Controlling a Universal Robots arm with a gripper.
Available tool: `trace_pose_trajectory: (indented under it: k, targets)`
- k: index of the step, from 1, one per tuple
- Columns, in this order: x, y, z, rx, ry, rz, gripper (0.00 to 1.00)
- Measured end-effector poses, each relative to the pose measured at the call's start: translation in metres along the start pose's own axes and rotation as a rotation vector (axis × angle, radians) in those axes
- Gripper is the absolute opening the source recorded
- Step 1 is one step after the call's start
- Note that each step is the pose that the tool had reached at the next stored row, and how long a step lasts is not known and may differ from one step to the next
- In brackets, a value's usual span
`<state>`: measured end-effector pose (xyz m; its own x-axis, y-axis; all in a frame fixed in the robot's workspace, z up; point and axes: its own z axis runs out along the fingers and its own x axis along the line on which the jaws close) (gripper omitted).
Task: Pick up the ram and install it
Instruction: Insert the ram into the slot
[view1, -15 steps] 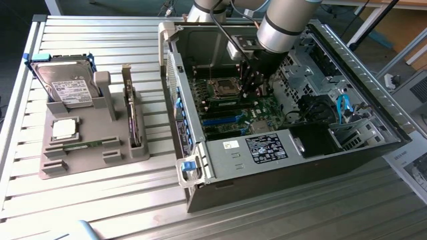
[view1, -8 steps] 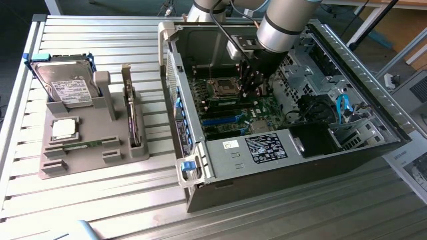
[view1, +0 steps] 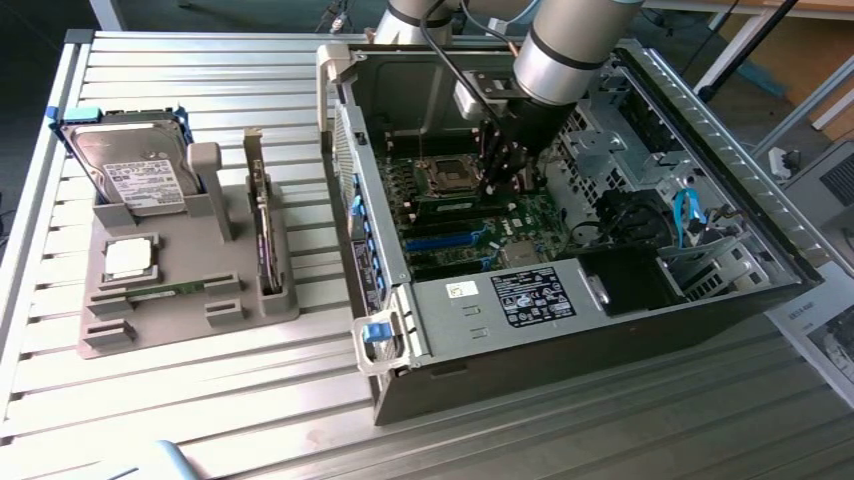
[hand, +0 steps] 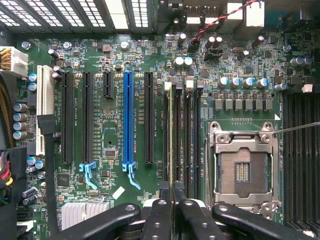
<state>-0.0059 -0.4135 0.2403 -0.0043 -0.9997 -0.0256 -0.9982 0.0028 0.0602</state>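
Black pincer (hand: 172, 192) is closing on the ram (hand: 171, 135), which is showing as a thin yellow-green strip running out from its fingertips. The motherboard (hand: 115, 100) beneath the pincer is reading dark green with fine white print. Beyond the ram, away from the pincer, black slots are flanking one blue slot (hand: 128, 120), with a white slot (hand: 46, 100) farthest off. On the pincer's opposite side the processor socket (hand: 242, 170) is gleaming silver around a gold-speckled centre.

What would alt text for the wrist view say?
The gripper holds the ram edge-on, lined up along the memory slots of a green motherboard. An empty processor socket lies beside them, a blue expansion slot on the other side.
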Motion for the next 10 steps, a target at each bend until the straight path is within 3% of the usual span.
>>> trace_pose_trajectory:
  k: [10]
  targets:
    - [0.0001, -0.0001, 0.0022, 0.0, 0.0002, 0.0, 0.12]
